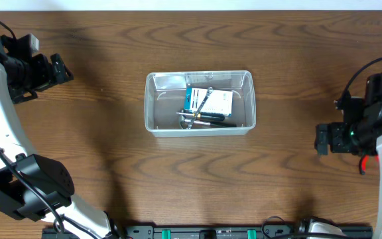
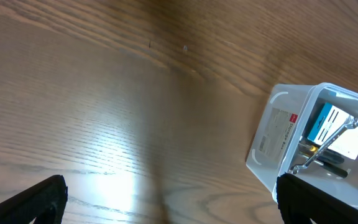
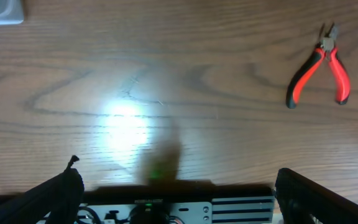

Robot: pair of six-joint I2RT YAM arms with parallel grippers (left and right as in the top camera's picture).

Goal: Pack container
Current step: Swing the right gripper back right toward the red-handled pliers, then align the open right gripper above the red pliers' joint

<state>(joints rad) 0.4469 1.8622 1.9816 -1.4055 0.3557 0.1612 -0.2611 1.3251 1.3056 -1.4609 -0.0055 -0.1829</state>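
- The container (image 1: 152, 106) is sitting at the middle of the wooden table (image 1: 284, 60). It is a shallow tub of clear plastic, rectangular, with rounded corners and a raised rim.
- Inside it, a blue-and-white box (image 1: 219, 103) is lying flat and a slim metal wrench (image 1: 205, 99) is lying across that box. Dark-handled tools (image 1: 211, 120) are lying beside the box, near the front wall.
- The table is showing a brown, wavy wood grain with a glossy finish that is reflecting light.
- Bare surface is surrounding the tub on all four sides, and both arms are standing well apart from it.
- The left gripper (image 2: 173, 199) is hovering near the far left corner of the table. Its black fingers (image 2: 42, 199) are spread wide and holding nothing.
- The right gripper (image 3: 179, 180) is hovering near the right edge. Its fingers (image 3: 48, 199) are likewise spread wide and gripping nothing.
- The left wrist view is showing a white label (image 2: 277, 134) on the tub's end wall, which the overhead view is not resolving.
- The right wrist view is showing pliers (image 3: 306, 76) with red-and-black handles lying on the table, well apart from the tub. Overhead, only a sliver of red is showing beside the right arm.
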